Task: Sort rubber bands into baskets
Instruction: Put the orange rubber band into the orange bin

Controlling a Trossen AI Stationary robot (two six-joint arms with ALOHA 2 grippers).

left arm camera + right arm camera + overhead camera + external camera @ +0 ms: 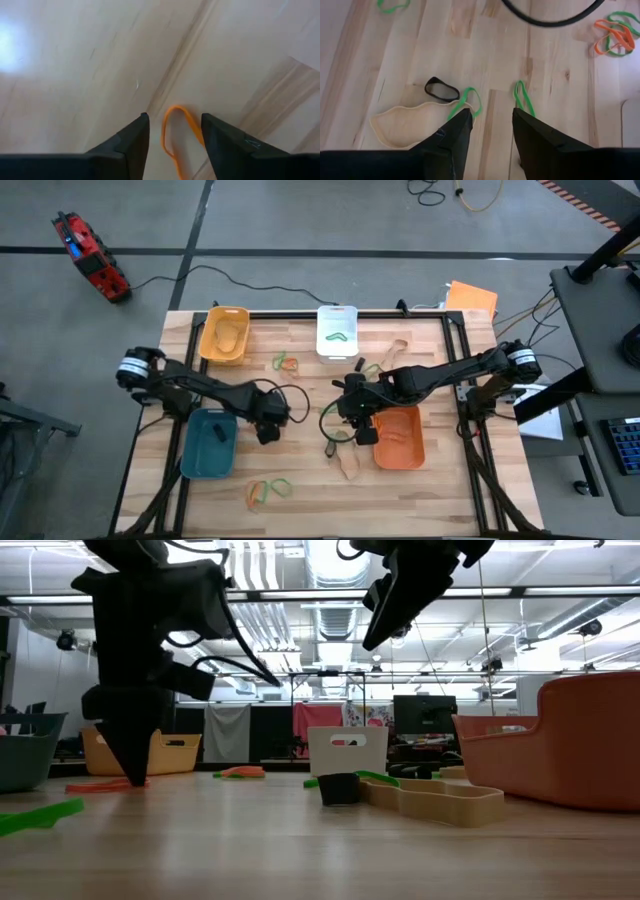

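Orange rubber band point(176, 135) on desk point(75, 75), between spread fingers of left gripper point(174, 135), unheld | right gripper point(490, 125) parted, empty, above green rubber bands point(522, 97) mid-desk beside orange basket point(400, 438)

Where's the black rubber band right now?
High view: the black rubber band lies mid-table, beside a tan band and a green band, near the orange basket.

4 baskets point(223, 337) sit on the tabletop point(300, 490): 2 at the far edge, 1 left, 1 right. Bands point(284, 362) lie between them. The left gripper point(268, 432) is beside the left basket, the right gripper point(363, 423) beside the right one.
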